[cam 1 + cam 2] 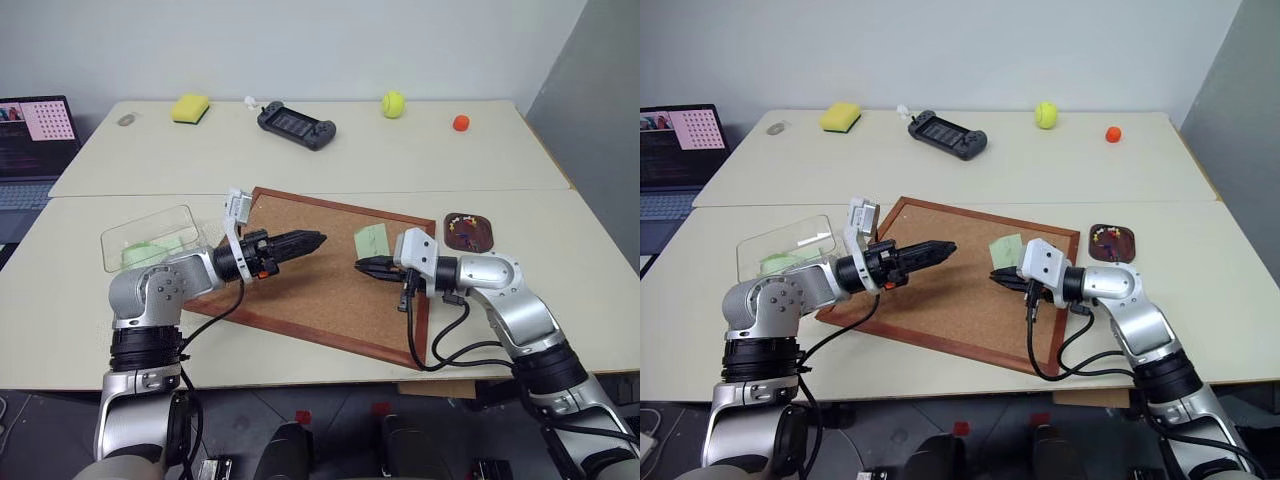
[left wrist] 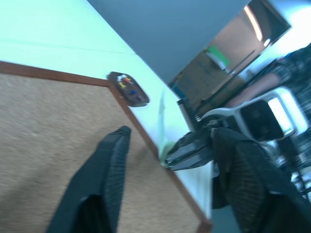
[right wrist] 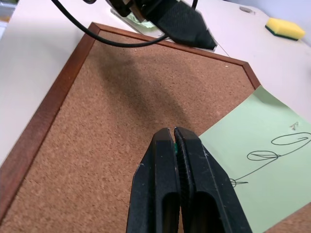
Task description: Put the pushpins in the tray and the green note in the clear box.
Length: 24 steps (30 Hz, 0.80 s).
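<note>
Where the worktop [image 1: 330, 165] runs out to the right of the corkboard [image 1: 300, 290], the tray [image 1: 468, 231] is seen to hold small coloured specks, among them yellow and dark ones, which are taken to be the pushpins [image 1: 462, 233], though they are too small to be told apart. At the far left the clear box [image 1: 150, 238] is set just beside the corkboard's left corner, and something pale green is seen through its wall. The green note [image 1: 371, 240] is found held up off the cork near the board's right edge, with a pen scribble on it.

Over the board the left gripper [image 1: 318, 239] is held level, pointing to the right, with its fingers spread and nothing between them. The right gripper [image 1: 362, 265] is pointed to the left, its fingers pressed together with a speck of green between their tips, and its tip is placed at the note's lower corner; whether the paper is pinched cannot be told. Open cork is left between the two grippers.

Along the far side of the pale worktop a yellow sponge [image 1: 190, 108], a black handheld console [image 1: 296, 125], a tennis ball [image 1: 392, 104] and a small orange ball [image 1: 460, 123] are spaced well apart. A laptop [image 1: 35, 135] is stood beyond the left end, and a plain wall is seen behind.
</note>
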Available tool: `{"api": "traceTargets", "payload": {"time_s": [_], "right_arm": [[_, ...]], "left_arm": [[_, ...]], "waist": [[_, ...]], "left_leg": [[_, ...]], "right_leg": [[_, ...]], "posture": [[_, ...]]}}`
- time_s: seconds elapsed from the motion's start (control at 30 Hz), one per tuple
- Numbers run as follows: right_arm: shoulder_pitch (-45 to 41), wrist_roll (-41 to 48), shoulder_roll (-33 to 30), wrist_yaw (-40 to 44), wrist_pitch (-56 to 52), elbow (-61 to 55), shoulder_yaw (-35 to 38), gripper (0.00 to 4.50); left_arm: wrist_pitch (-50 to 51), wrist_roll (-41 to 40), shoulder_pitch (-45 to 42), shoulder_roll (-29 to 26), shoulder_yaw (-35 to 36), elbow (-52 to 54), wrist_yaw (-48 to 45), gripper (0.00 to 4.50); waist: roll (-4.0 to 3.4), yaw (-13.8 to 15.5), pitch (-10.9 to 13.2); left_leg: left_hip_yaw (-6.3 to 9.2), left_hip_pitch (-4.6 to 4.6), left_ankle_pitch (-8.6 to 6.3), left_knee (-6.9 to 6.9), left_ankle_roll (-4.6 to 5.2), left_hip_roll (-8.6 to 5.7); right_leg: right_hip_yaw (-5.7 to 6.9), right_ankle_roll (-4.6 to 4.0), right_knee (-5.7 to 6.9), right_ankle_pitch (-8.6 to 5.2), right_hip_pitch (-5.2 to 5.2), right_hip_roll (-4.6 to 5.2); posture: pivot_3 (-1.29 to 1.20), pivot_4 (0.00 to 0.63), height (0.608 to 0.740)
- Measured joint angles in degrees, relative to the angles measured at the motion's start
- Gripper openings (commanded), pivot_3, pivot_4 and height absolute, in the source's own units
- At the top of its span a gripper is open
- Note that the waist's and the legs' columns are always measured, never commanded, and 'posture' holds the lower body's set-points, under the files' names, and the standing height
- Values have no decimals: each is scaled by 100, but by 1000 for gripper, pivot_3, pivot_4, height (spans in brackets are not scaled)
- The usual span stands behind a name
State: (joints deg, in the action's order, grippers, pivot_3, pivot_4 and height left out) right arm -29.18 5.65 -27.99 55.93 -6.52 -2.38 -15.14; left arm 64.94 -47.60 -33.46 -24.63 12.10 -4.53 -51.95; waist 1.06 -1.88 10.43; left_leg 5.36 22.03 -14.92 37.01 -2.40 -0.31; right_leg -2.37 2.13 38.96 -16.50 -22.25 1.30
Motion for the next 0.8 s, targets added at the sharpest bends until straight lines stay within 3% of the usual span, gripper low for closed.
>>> {"api": "traceTargets", "payload": {"time_s": [0.63, 0.8], "right_arm": [[-156, -114, 154, 15, 360, -533, -244, 0], [-175, -116, 182, 15, 356, -532, -245, 0]], "left_arm": [[-297, 39, -122, 521, -550, 65, 365, 3583], [-392, 52, -181, 518, -553, 7, 362, 2727]], "waist": [[1, 1, 1], [1, 1, 1]], "left_leg": [[1, 0, 19, -1, -34, 0], [0, -1, 19, -2, -34, -1]], "right_leg": [[0, -1, -2, 0, 0, 0], [-1, -1, -2, 0, 0, 0]], "posture": [[0, 150, 740], [0, 150, 740]]}}
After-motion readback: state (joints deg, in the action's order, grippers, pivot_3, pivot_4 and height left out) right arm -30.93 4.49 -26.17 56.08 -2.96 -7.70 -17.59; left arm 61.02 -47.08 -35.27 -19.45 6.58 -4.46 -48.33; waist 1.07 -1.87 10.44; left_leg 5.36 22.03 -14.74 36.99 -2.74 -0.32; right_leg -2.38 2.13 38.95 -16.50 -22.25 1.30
